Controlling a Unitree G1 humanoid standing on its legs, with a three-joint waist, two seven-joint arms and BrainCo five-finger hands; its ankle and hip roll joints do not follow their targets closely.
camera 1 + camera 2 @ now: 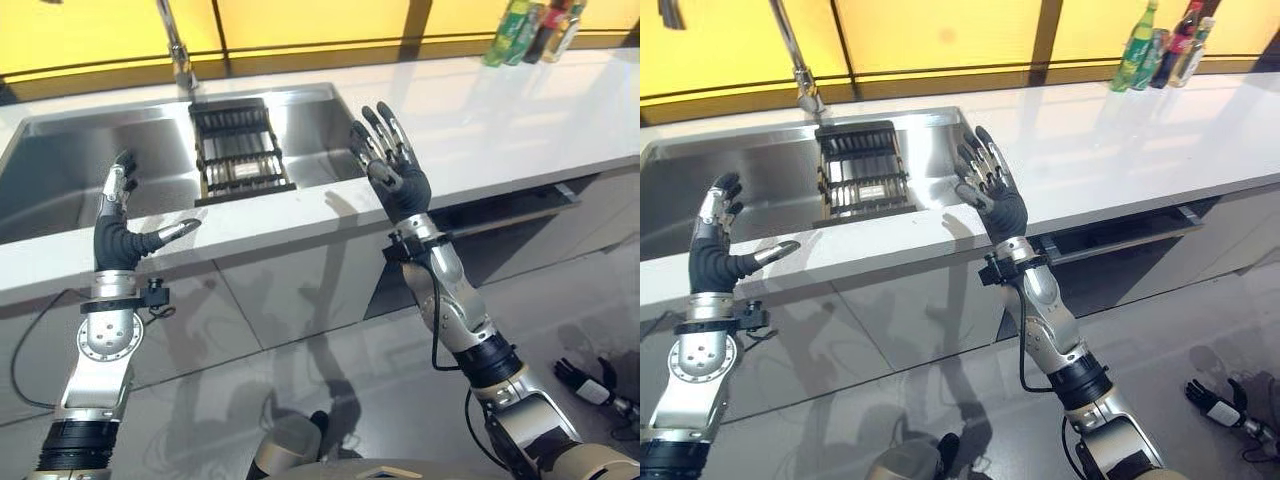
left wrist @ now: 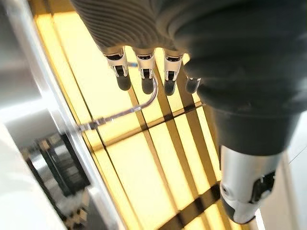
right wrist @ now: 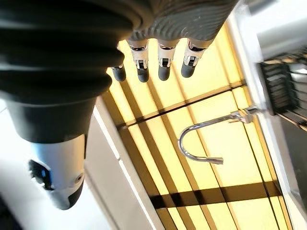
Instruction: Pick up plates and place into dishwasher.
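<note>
My left hand (image 1: 115,243) is raised in front of the counter edge, fingers straight and thumb out to the side, holding nothing. My right hand (image 1: 403,188) is also up, over the counter's front edge right of the sink, fingers spread and empty. A black dish rack (image 1: 238,150) stands in the steel sink (image 1: 70,170) between the two hands. No plates stand in it. In the wrist views the left hand's fingers (image 2: 144,72) and the right hand's fingers (image 3: 160,62) are straight, with nothing between them and the thumbs.
A curved faucet (image 1: 176,45) rises behind the sink. The white counter (image 1: 500,110) runs to the right, with several bottles (image 1: 530,30) at its far corner. Under it on the right is a dark opening (image 1: 500,215). Another robot's hand and forearm show above the floor at the right.
</note>
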